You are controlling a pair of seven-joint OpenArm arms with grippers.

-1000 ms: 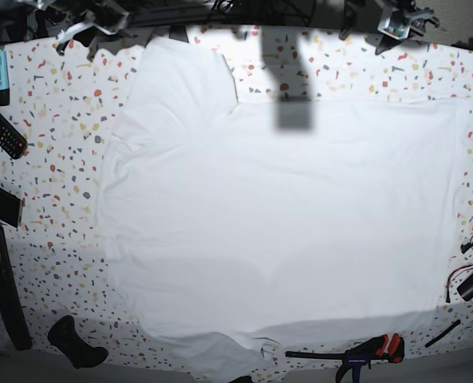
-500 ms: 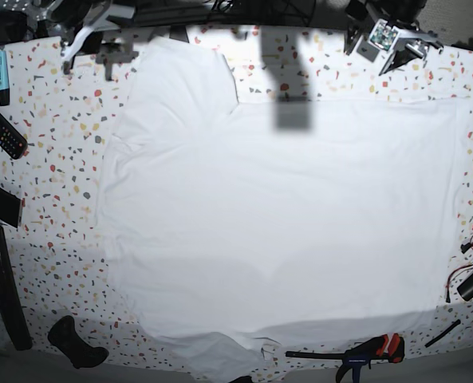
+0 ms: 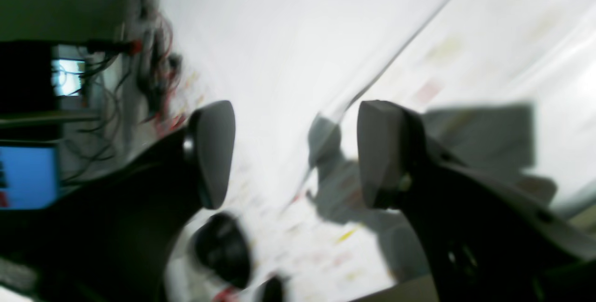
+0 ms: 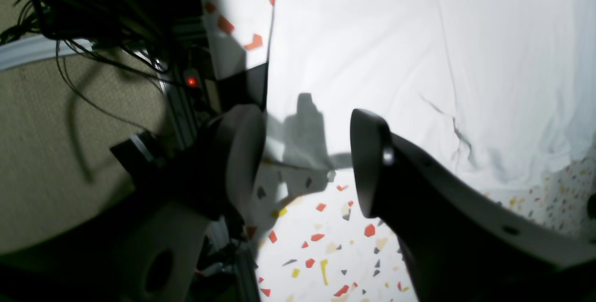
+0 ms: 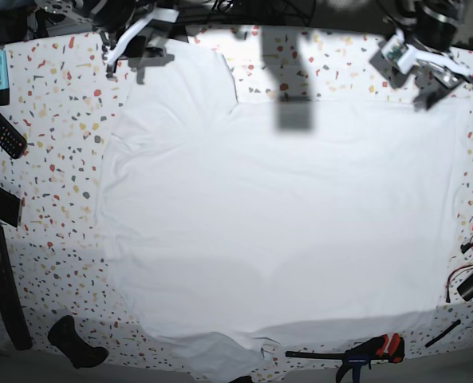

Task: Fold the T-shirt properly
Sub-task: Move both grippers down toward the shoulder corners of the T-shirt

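The T-shirt [image 5: 276,223] lies spread flat across the middle of the speckled counter [image 5: 53,159], plain white and mostly smooth, one sleeve reaching toward the far edge. The base view alone takes in the whole shirt, a remote [image 5: 1,126] and a clamp [image 5: 364,351]. The right wrist view shows fine creases near the shirt's shoulder [image 4: 458,139]; the left wrist view is blurred. The left gripper [image 3: 295,153] and right gripper [image 4: 305,162] both stand open, holding nothing.
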